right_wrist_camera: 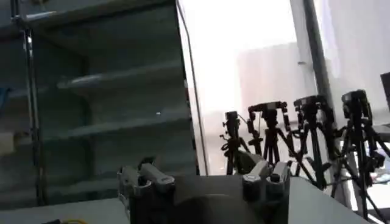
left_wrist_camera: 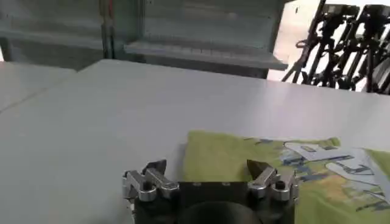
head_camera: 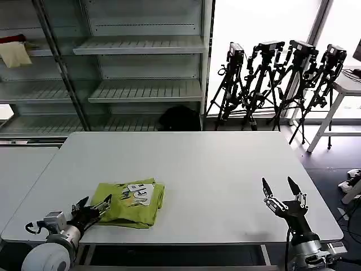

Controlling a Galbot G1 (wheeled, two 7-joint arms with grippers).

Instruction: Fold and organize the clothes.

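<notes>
A lime-green T-shirt [head_camera: 131, 202] lies folded into a compact rectangle near the table's front left, its white print facing up. In the left wrist view the same shirt [left_wrist_camera: 268, 167] spreads just beyond the fingers. My left gripper [head_camera: 93, 209] hovers open at the shirt's near-left corner, with nothing between its fingers [left_wrist_camera: 155, 172]. My right gripper [head_camera: 282, 193] is open and points level, forward, above the table's front right edge, far from the shirt, holding nothing.
The white table [head_camera: 225, 169] has wide bare surface in the middle and right. A second table [head_camera: 22, 169] adjoins on the left. Metal shelving [head_camera: 141, 68] stands behind, and several camera tripods [head_camera: 276, 79] are grouped at the back right.
</notes>
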